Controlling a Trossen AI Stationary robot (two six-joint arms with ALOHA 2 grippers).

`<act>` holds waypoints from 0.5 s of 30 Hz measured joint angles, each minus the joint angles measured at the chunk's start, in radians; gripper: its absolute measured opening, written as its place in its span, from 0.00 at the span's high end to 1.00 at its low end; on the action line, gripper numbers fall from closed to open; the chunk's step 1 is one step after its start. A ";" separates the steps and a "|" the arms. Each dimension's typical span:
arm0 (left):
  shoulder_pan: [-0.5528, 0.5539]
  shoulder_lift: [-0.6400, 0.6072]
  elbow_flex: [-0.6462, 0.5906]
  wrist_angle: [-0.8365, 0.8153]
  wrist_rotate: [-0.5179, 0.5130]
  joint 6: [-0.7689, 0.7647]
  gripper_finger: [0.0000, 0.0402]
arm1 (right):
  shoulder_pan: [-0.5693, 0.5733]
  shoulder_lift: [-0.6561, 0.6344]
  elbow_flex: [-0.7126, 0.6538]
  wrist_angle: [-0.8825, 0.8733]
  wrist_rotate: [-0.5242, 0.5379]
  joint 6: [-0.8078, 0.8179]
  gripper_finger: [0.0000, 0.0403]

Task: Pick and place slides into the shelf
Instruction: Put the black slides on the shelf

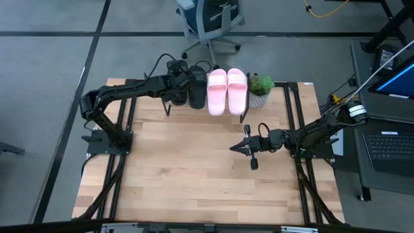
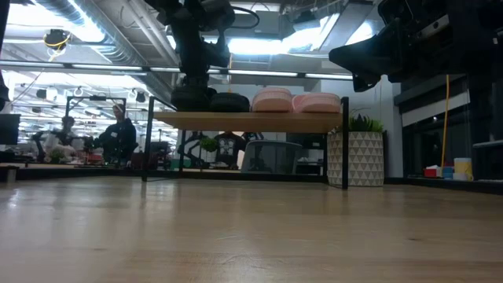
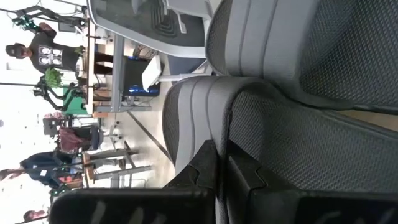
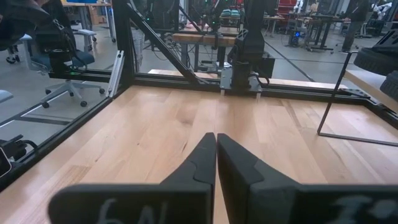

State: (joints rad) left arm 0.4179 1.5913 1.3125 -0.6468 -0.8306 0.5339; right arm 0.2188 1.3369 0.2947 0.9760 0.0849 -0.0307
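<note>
Pink first: you've got both pale pink slides sitting side by side on the shelf, soles down on the light plank, and the low view confirms them lying flat up there. Right beside them on the same plank sit the two black slides, with your left tool right over them. From its wrist view the fingers are shut on the thin edge of a black slide, and the dark meshy straps of the black slides fill the picture just beyond the tips, so it reads as still gripping rather than let go. Your right tool waits over the bare middle of the worktop, fingers together and empty, well apart from the shelf. A small potted plant stands just beside the shelf's end near the pink pair. No slide is left lying on the worktop in any view, so by my read all four are on the shelf and the job looks essentially done; what's left for you is opening the left gripper to release the black slide, then pulling the left arm clear without nudging the black pair off the plank.
</note>
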 joint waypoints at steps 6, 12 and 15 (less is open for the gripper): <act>0.000 0.000 0.000 -0.001 0.025 -0.001 0.99 | 0.000 0.000 0.000 0.000 0.000 0.000 0.96; 0.001 0.000 0.000 -0.003 0.052 -0.006 0.99 | 0.000 0.000 0.000 0.000 0.000 0.000 0.96; 0.001 0.000 0.000 -0.003 0.058 -0.007 0.99 | 0.000 0.000 0.000 0.000 0.000 0.000 0.96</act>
State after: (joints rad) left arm 0.4187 1.5917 1.3125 -0.6502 -0.7724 0.5266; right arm 0.2188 1.3369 0.2951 0.9764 0.0849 -0.0311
